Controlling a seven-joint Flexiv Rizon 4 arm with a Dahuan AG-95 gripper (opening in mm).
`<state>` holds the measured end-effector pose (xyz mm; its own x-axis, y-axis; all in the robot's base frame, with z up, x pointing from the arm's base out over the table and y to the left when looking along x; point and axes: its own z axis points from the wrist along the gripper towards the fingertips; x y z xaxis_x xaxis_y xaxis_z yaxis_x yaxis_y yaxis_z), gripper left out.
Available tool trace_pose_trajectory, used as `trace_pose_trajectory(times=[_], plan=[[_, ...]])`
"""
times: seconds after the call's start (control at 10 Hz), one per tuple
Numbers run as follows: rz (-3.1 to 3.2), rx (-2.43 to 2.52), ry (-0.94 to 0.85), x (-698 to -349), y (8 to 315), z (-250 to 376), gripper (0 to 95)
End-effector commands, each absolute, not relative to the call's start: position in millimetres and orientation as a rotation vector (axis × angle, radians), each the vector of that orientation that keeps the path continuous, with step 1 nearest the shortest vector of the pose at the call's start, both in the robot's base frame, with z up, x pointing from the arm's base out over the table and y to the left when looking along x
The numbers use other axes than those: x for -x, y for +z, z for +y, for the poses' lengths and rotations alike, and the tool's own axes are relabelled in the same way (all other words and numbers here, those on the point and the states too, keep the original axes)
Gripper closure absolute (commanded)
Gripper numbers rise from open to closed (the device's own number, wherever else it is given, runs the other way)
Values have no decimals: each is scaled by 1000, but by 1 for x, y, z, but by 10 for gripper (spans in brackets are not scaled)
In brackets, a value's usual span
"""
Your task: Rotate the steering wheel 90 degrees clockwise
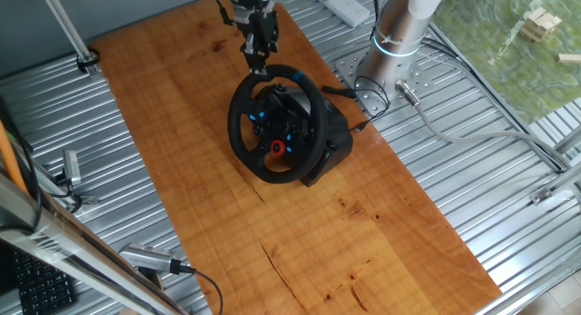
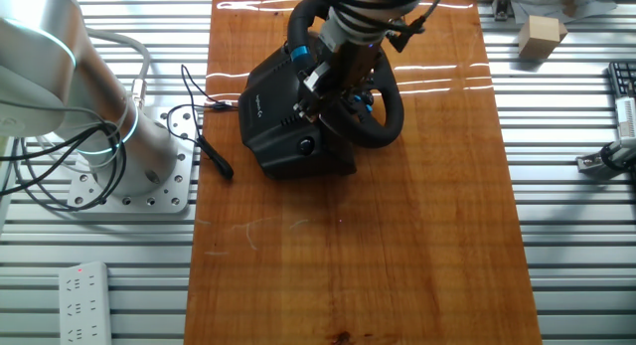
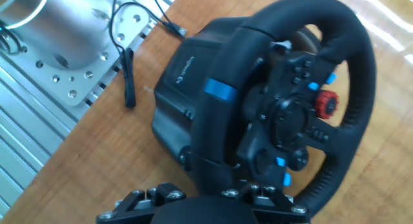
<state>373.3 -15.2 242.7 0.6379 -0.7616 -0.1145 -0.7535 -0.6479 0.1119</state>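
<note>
The black steering wheel (image 1: 243, 133) stands tilted on its black base (image 1: 332, 141) in the middle of the wooden board. Its hub shows blue-lit buttons and a red round button (image 1: 277, 149). A blue stripe (image 3: 219, 90) marks the rim. My gripper (image 1: 258, 61) reaches down toward the far top of the rim. In the hand view the thick rim (image 3: 361, 88) lies just below my fingers, and my gripper (image 3: 202, 206) is partly open above it. In the other fixed view my gripper (image 2: 320, 86) sits over the wheel (image 2: 386, 126) beside the base (image 2: 278, 116).
The wooden board (image 1: 182, 124) lies on a ribbed metal table. My arm's silver column (image 1: 399, 24) stands just right of the base. A black cable (image 2: 209, 151) lies between them. A power strip (image 2: 84, 295) and a wooden block (image 2: 542, 37) lie off the board.
</note>
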Motion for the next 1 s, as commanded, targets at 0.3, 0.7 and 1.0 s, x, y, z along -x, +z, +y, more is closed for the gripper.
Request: trace_pose_trajectory(times=[0.3,0.7,1.0], plan=[[-1334,-2785,-213,-369,238,-11,380],[-1365,-2772,-212,-368,236,-9,380],[-1379,-2764,-211,-368,236,-9,570]])
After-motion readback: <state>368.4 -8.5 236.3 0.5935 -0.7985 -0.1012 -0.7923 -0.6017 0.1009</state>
